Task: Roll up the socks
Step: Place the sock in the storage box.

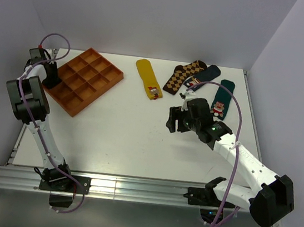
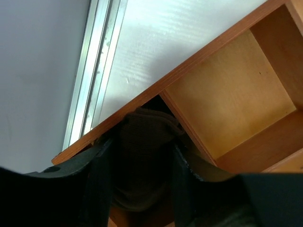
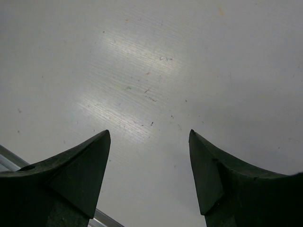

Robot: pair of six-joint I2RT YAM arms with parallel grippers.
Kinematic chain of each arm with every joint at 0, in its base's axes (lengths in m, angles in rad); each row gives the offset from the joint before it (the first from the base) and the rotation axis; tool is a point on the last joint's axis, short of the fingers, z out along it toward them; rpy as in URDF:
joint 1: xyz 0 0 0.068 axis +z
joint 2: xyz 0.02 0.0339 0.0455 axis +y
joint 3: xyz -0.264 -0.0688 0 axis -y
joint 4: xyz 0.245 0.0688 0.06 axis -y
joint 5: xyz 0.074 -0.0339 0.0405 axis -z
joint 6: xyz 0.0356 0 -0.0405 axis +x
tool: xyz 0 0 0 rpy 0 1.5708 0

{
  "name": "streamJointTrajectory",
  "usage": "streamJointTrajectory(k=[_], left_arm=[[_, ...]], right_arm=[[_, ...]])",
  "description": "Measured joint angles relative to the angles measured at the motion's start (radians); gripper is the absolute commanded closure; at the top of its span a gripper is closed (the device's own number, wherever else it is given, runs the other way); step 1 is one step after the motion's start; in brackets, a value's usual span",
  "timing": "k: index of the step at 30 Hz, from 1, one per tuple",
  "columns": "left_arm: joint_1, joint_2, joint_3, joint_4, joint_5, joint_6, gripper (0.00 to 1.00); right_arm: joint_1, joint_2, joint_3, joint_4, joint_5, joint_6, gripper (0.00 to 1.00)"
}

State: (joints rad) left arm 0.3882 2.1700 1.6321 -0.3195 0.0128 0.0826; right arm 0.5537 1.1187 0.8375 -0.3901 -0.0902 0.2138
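My left gripper [image 1: 50,79] reaches into the near-left corner compartment of the orange wooden tray [image 1: 107,82]. In the left wrist view its fingers [image 2: 140,142] stand on either side of a bundled dark brown sock [image 2: 142,161] and press against it, low inside the compartment by the tray's rim [image 2: 189,68]. The sock's cuff stripes do not show. The sock is hidden by the arm in the top view. My right gripper [image 1: 172,119] hovers over bare table at centre right. In the right wrist view it is wide open and empty [image 3: 149,132].
The tray has several compartments. At the back of the table lie a mustard yellow sock [image 1: 148,78], a brown-and-tan diamond sock [image 1: 181,76], a dark teal sock [image 1: 206,74] and a green sock with a figure [image 1: 221,100]. The table's left edge rail [image 2: 92,71] runs beside the tray.
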Motion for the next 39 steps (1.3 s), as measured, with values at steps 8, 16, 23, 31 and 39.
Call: streamJointTrajectory(k=[8, 16, 23, 31, 39], left_arm=[[0.003, -0.051, -0.013, -0.044, -0.014, -0.041, 0.49], [0.005, -0.158, -0.048, 0.000, -0.002, -0.081, 0.50], [0.006, -0.154, -0.047, 0.023, 0.000, -0.106, 0.60], [0.006, -0.090, -0.040, 0.023, 0.002, -0.121, 0.65], [0.006, -0.036, -0.014, 0.019, -0.011, -0.130, 0.65]], right_arm=[[0.000, -0.002, 0.000, 0.000, -0.001, 0.000, 0.26], [0.000, -0.004, 0.000, 0.000, -0.004, 0.000, 0.26], [0.000, -0.004, 0.000, 0.000, -0.004, 0.000, 0.26], [0.000, -0.004, 0.000, 0.000, -0.004, 0.000, 0.27], [0.000, -0.004, 0.000, 0.000, -0.004, 0.000, 0.28]])
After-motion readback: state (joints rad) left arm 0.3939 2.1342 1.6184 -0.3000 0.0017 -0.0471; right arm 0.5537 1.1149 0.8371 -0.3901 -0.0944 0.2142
